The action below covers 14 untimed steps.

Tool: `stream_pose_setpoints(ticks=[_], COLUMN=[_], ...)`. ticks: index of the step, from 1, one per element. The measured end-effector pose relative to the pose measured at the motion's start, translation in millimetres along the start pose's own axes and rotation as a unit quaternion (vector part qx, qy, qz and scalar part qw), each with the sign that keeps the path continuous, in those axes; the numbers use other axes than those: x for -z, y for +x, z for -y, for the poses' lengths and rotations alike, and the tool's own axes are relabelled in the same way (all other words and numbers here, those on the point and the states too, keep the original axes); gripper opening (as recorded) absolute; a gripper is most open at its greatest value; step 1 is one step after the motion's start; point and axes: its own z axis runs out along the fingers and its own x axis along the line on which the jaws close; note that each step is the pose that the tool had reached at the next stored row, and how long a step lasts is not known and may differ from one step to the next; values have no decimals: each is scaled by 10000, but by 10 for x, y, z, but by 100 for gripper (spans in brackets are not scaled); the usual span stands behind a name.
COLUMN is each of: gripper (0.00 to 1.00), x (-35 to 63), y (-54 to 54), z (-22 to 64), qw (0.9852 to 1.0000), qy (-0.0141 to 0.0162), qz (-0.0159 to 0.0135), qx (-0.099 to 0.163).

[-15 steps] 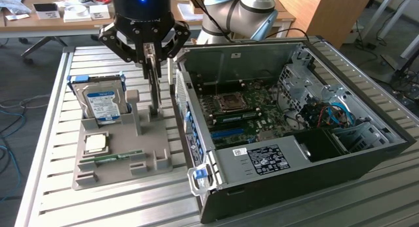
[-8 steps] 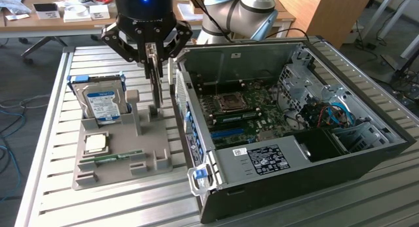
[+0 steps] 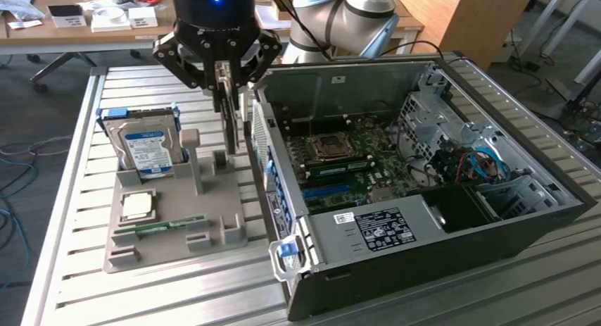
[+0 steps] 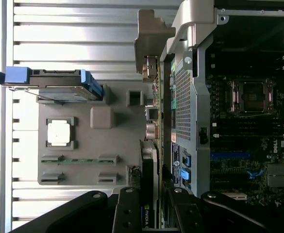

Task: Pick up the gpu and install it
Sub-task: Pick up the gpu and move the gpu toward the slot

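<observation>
The end effector point(image 4: 154, 206) clamps the gpu point(image 4: 149, 165) edge-on, with the card between the grey parts tray point(image 4: 122, 141) and the open computer case point(image 4: 195, 97). The tray carries a hard drive point(image 4: 49, 85), a processor chip point(image 4: 60, 132) and a RAM stick point(image 4: 74, 160), all on the slatted table point(image 4: 74, 39).

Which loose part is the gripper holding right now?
The gpu, upright in the gripper; the hard drive, CPU and RAM stick sit on the tray.

The gpu point(image 3: 229, 122) has a bare metal bracket; the holder point(image 3: 174, 252) at its seven o'clock is matt grey plastic; the table point(image 3: 56, 284) is ribbed brushed metal.
</observation>
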Motion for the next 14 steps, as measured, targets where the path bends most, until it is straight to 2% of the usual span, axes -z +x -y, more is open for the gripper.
stream_pose_setpoints(ticks=[14], gripper=[27], x=[-6], y=[-189], z=[-5], qw=[10000], qy=[-37], qz=[-1], qx=[-1])
